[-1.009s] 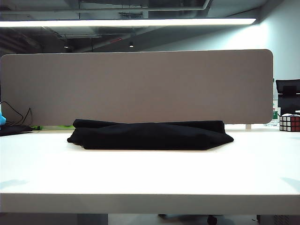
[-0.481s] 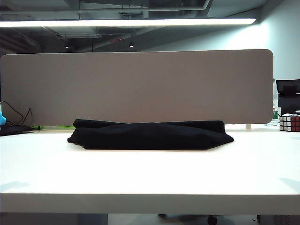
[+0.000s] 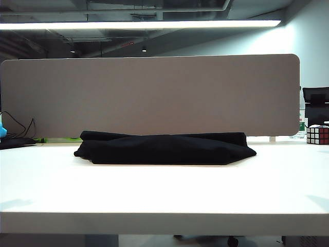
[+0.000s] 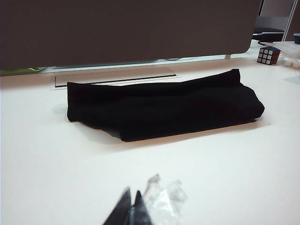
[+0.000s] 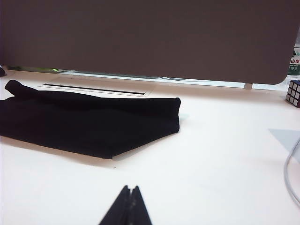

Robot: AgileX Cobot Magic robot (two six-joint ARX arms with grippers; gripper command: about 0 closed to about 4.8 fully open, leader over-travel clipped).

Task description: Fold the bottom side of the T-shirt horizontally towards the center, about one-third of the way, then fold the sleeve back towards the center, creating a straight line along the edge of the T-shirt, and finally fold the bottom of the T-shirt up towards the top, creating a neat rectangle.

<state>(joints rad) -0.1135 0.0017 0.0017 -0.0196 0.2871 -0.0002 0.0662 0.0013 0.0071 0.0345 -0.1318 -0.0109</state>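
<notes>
Pressing together into a single dark point, the fingertips of the left gripper (image 4: 132, 199) are closed on a crumpled scrap of clear film and sit high over bare white tabletop. The right gripper (image 5: 130, 191) has its tips pinched shut, empty, high over the table and well short of the cloth. Neither gripper appears in the exterior view.

Ahead of both lies the T-shirt (image 3: 164, 148), folded into a flat black bundle, long across the table and narrow from front to back. It rests on the white table (image 3: 164, 190) toward the far edge, roughly centred in the exterior view. Its layers stack unevenly, with one corner jutting forward at the right end. No collar, chest mark or separate hem can be told apart in the black folds.

Behind the shirt a slim cable slot (image 4: 112, 79) runs along the tabletop, and behind that stands a wide grey-brown divider panel (image 3: 149, 95) with rounded corners. A Rubik's cube (image 3: 317, 134) sits at the far right of the table, and in the right wrist view a bottle with a green label (image 5: 293, 63) stands near it. Black cables (image 3: 18, 128) trail at the far left beside something blue (image 3: 2, 131) at the picture's edge. Overhead, a long strip light (image 3: 139, 24) glows under a dark ceiling with exposed ducts.
</notes>
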